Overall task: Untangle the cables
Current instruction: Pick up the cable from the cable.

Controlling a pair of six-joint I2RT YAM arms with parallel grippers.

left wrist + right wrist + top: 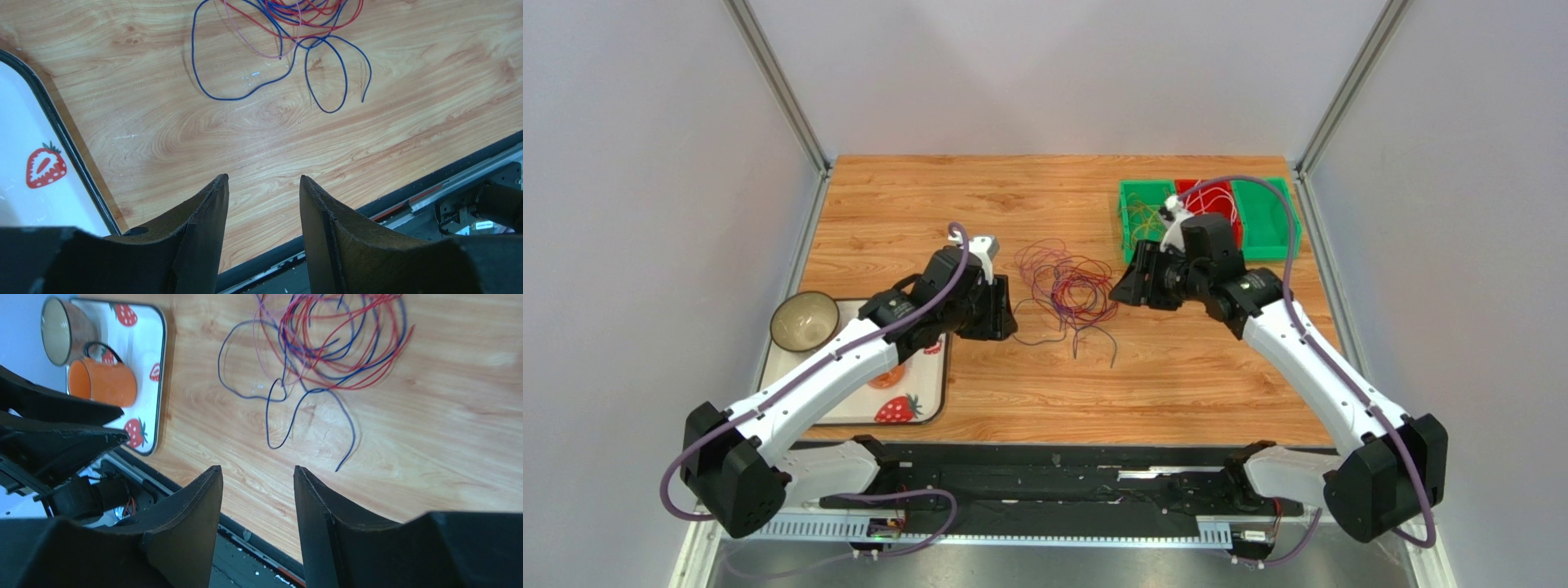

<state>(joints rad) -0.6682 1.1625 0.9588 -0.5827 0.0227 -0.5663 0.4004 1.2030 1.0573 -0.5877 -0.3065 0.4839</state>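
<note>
Top view: we find the cables (pixel 1069 288) lying in one loose heap near the middle of the table (pixel 1014 196). The left gripper (pixel 995 306) stands just beside the heap at its 9 o'clock and the right gripper (pixel 1127 288) at its 3 o'clock. Neither touches the wires. We cannot judge the jaw openings from this view.

Left wrist view: the left gripper's jaws stand partly open, with bare wood between them and nothing held. The heap lies at 12 o'clock from the fingertips, apart from them. One blue strand loops out toward the fingers, its free end pointing to 5 o'clock. The tray (pixel 55 122) lies at 9 o'clock.

Right wrist view: the right gripper (pixel 258 471) is likewise partly open and empty. Red, blue and pinkish strands are coiled through one another at 1 o'clock. A blue loop and a blue tail run out toward 6 o'clock. A mug (pixel 101 383) stands on the tray at 10 o'clock, well clear.

Assessment: we judge the wires very light, limp and thin. They are likely to slip from a loose pinch, and the whole heap may drag along if one strand is pulled. The outlying blue loop or a free tail seems the best hold, since each lies alone on the wood. We would advise one gripper pinning the coil while the other draws a strand outward.
</note>
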